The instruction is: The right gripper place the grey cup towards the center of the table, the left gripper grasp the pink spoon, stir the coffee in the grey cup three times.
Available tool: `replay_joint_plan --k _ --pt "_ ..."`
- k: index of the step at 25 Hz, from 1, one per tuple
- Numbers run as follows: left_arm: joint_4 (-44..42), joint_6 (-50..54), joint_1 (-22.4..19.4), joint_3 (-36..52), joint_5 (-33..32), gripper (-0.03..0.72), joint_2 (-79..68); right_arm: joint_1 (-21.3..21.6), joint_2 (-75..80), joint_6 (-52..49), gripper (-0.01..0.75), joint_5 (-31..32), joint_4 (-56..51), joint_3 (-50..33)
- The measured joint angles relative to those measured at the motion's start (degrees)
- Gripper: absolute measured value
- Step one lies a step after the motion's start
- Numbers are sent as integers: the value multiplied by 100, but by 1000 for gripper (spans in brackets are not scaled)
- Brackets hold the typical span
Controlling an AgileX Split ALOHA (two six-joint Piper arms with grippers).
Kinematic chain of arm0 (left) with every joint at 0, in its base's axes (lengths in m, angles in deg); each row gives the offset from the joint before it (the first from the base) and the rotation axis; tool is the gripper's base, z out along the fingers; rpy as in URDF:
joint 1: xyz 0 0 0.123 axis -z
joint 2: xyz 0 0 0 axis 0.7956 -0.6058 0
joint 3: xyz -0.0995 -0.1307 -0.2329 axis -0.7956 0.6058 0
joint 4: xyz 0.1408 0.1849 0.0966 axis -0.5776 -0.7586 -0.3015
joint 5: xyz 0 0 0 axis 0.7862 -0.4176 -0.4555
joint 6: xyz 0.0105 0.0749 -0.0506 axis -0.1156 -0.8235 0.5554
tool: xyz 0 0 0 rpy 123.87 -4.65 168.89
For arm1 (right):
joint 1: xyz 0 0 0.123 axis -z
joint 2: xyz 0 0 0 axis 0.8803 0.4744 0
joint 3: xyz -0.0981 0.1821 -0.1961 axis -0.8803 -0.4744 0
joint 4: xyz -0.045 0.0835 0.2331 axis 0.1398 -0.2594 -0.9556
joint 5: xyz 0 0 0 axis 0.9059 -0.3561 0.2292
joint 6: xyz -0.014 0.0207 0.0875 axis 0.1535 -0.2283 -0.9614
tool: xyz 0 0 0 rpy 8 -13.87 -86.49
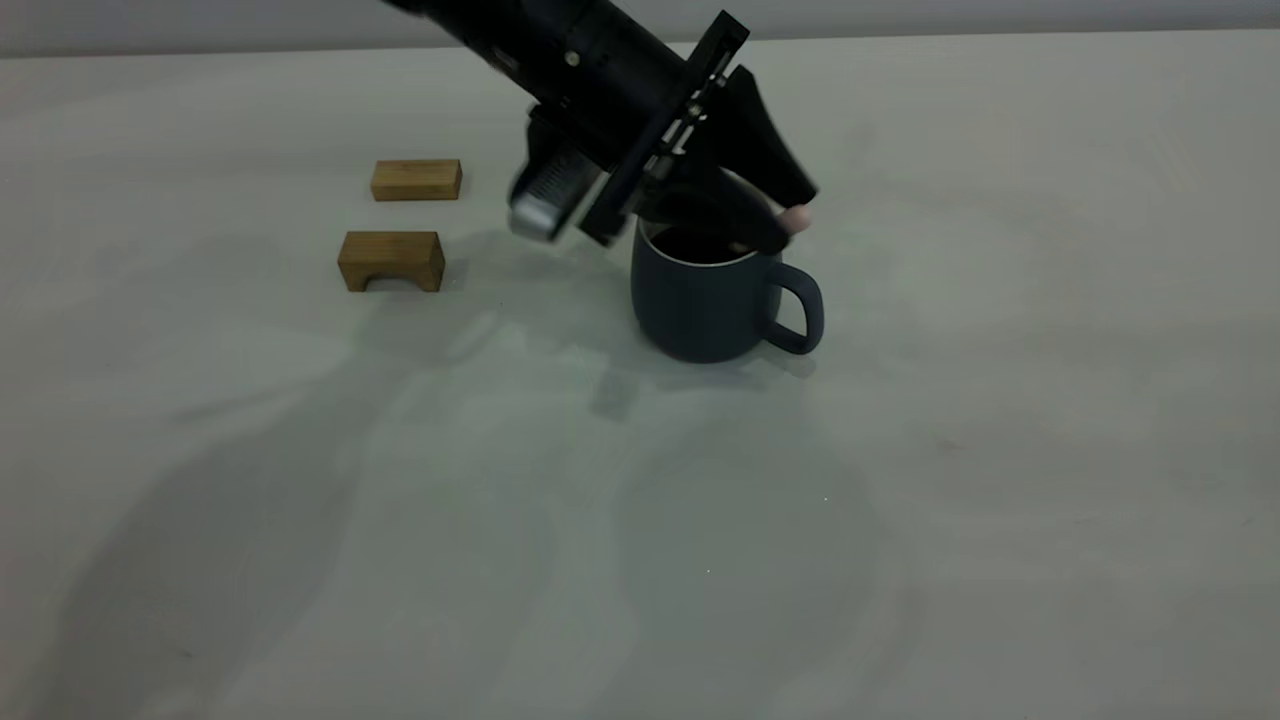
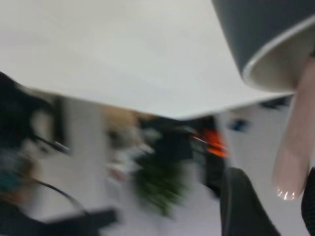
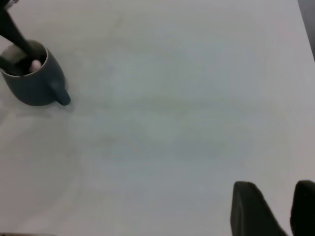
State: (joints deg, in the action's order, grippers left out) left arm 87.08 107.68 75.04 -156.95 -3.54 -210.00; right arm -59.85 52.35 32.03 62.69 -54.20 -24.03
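The left gripper (image 1: 770, 215) is part open around the pink spoon (image 2: 294, 147) over the grey cup (image 1: 705, 300), so a sideways push on the rim could tip it or slop coffee (image 1: 700, 244) onto the bench (image 1: 900, 500). The rounded slate mug stands mid-bench, handle toward the right arm's side, beside two wooden blocks (image 1: 392, 260). The right gripper (image 3: 273, 209) hangs well apart, fingers open and empty.
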Motion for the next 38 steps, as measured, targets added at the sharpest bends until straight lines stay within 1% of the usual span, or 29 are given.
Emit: replay_joint_plan --k 3,5,10,12,13,15,16,19,21,24,26,29,32,35,37,38 --pt "-1494 0 0 -361 -442 380 389 0 0 0 240 0 0 0" --pt "-2423 0 -5 -582 -498 380 726 0 0 0 240 0 0 0" --pt "-4042 -57 -12 -774 -498 380 1719 0 0 0 240 0 0 0" --pt "-4646 -368 -17 -774 -498 380 2146 0 0 0 240 0 0 0" --pt "-4984 -709 -17 -774 -498 380 2329 0 0 0 240 0 0 0" --pt "-5502 -1752 -17 -753 -498 380 2770 0 0 0 240 0 0 0" --pt "-5662 -2268 -23 -706 -498 380 2957 0 0 0 240 0 0 0" --pt "-5777 -4002 -35 -381 -498 380 3628 0 0 0 240 0 0 0" --pt "-5854 -4530 -55 7 -498 380 4036 0 0 0 240 0 0 0" --pt "-6117 -4487 -146 719 -498 381 4706 0 0 0 240 0 0 0" --pt "-6346 -4251 -214 1298 -498 381 5242 0 0 0 240 0 0 0" --pt "-6574 -4000 -258 2353 -498 381 6123 0 0 0 240 0 0 0" --pt "-6587 -3924 -258 3569 -498 381 7130 0 0 0 240 0 0 0" --pt "-6510 -3882 -265 4550 -498 381 8123 0 0 0 240 0 0 0" --pt "-6436 -3877 -369 5055 -498 381 8724 0 0 0 240 0 0 0" --pt "-6364 -3877 -493 5306 -498 381 8944 0 0 0 240 0 0 0"
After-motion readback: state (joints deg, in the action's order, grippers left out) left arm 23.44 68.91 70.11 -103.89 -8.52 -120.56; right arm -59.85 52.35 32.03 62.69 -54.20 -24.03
